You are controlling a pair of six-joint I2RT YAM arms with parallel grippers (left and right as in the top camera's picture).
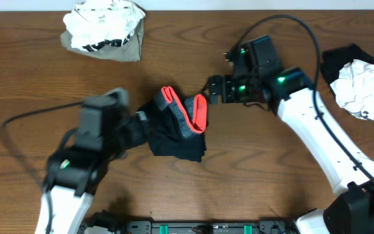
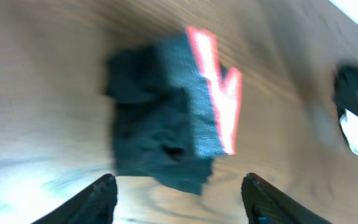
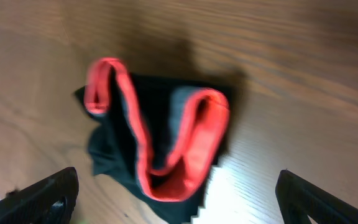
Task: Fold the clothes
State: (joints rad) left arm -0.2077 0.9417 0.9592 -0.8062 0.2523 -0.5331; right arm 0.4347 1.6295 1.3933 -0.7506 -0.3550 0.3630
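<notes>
left gripper spread, empty, at the left edge of the black garment, which lies bunched mid-table with its coral-red edge looped on top. right gripper wide open, empty, just beside that red loop. I'd pinch a single layer at opposite outer corners, tension it flat, then fold.
</notes>
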